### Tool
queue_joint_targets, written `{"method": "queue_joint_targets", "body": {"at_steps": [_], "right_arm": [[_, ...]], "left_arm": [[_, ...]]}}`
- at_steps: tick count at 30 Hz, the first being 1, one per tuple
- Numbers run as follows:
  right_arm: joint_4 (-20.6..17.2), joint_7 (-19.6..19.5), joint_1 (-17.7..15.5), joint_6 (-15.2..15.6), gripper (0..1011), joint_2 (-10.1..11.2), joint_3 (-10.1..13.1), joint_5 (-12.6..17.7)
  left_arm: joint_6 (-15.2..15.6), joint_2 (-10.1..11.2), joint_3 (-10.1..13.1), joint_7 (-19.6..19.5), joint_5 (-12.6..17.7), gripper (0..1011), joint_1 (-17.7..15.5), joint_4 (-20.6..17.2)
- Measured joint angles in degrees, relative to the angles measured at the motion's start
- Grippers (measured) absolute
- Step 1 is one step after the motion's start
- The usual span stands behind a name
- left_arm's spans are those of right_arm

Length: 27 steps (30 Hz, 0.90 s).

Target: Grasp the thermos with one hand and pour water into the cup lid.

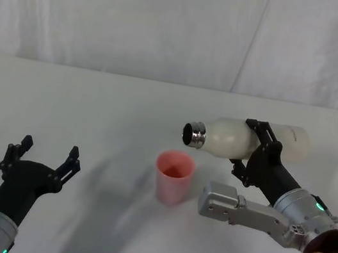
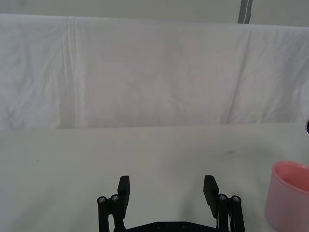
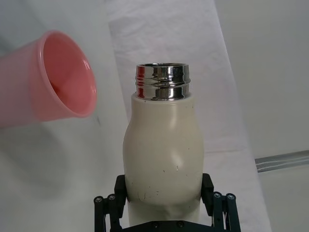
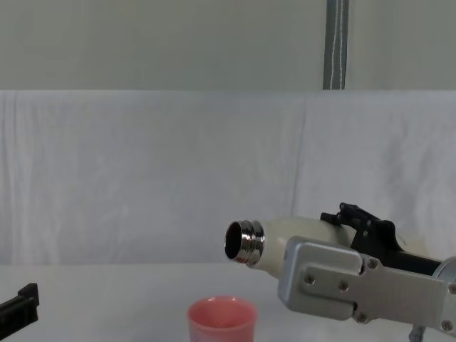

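The right end effector (image 1: 257, 148) clamps the cream-white thermos (image 1: 245, 139) around its body, holding it tipped nearly level above the table (image 1: 126, 113). The long axis runs out from the jaws toward the robot's left, and the shiny steel neck (image 1: 194, 134) sits just above and slightly beyond the pink cup lid (image 1: 173, 176), which stands upright below it. No stream is visible. The left end effector (image 1: 44, 157) idles wide open, well apart.

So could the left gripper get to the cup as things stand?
Probably yes. The left gripper sits open and low over the table, with bare surface between it and the cup. The thermos, held tilted by the right gripper, hangs above the cup's far side, so a side approach looks free.
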Motion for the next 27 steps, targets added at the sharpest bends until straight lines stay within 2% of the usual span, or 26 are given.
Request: {"method": "queue_joint_targets", "body": {"at_steps": [21, 27], "right_arm": [[1.37, 0.11, 0.75, 0.44, 948, 0.03, -1.73, -1.62], [1.27, 0.2, 0.92, 1.16, 948, 0.47, -2.33, -2.96]], "left_arm": [[0.0, 0.0, 0.0, 0.0, 0.0, 1001, 0.0, 0.0], [0.0, 0.0, 0.0, 0.0, 0.0, 1001, 0.0, 0.0]]}}
